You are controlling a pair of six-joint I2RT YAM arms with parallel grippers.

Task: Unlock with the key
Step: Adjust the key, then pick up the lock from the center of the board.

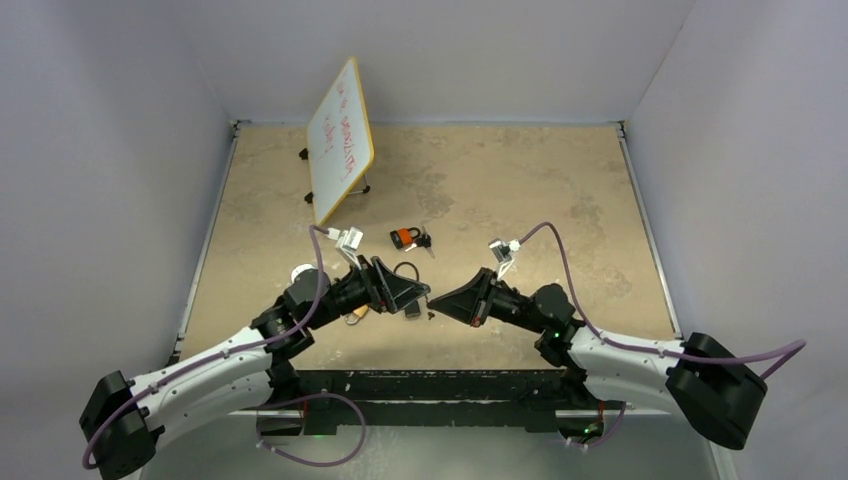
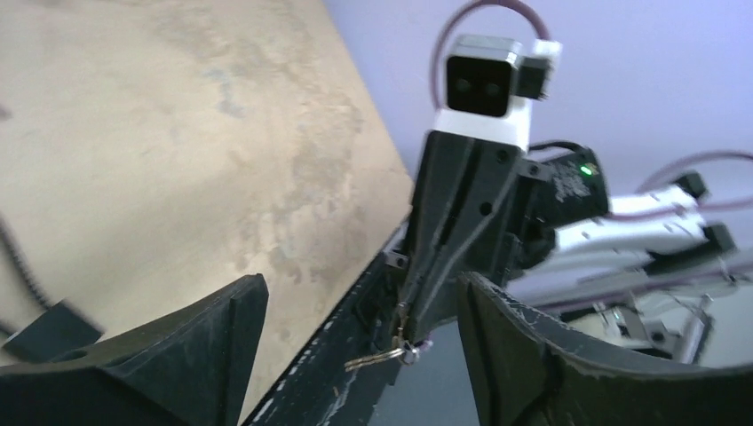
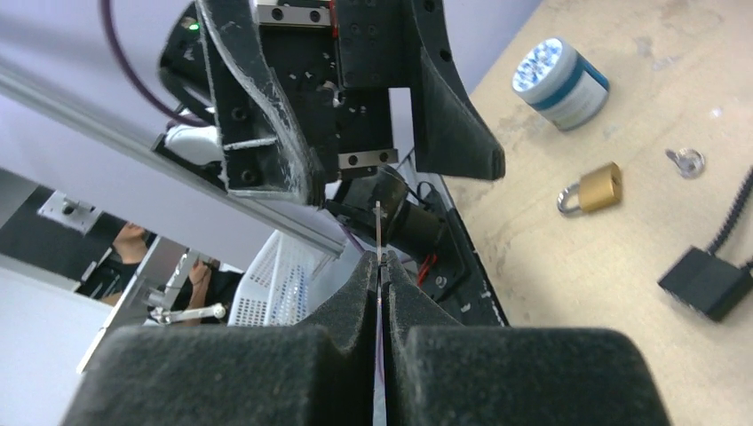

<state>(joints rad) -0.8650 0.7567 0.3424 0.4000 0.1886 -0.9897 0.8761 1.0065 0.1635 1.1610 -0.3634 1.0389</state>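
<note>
Metal key sits pinched in right pincer, facing spread left pincer.

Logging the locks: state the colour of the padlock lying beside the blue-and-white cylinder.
The padlock is brass gold; the right wrist view shows it best.

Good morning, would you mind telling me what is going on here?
The right pincer is shut on a small key, held up above the table. The left pincer is open and faces it closely, but has not gripped the key. A brass padlock lies on the table by the left arm and an orange padlock farther back; neither is being handled.
</note>
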